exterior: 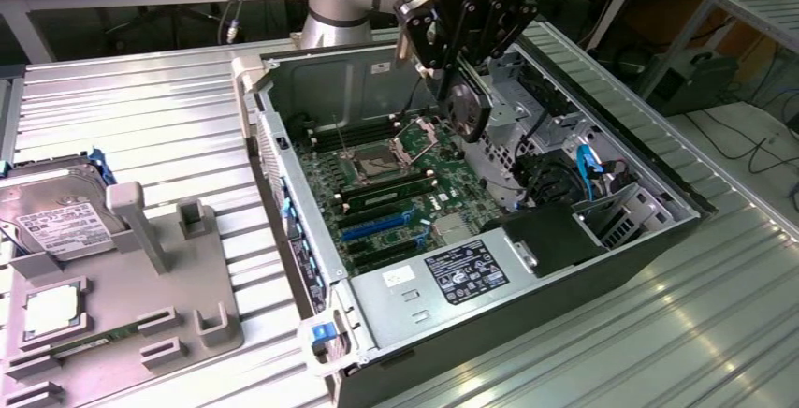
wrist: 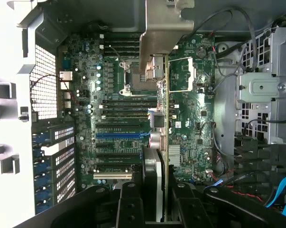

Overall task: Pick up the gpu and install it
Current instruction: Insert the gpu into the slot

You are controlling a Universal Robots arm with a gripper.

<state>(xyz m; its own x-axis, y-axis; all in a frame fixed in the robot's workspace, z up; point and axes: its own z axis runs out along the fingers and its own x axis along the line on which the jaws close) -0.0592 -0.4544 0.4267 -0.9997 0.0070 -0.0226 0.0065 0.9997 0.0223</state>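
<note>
Gripper [wrist: 159,211] is pinched shut on the gpu [wrist: 167,147], which hangs edge-on above the motherboard [wrist: 199,114] inside the open case [exterior: 268,137]. Looks like pickup's done and it's on the install bit. Seating it would probably need the card's edge dead square over an expansion slot [wrist: 116,135].

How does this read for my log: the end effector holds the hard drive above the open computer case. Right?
Not the hard drive: that lies on the grey tray outside the computer case. The exterior view shows the end effector holding the gpu above that open case.
</note>
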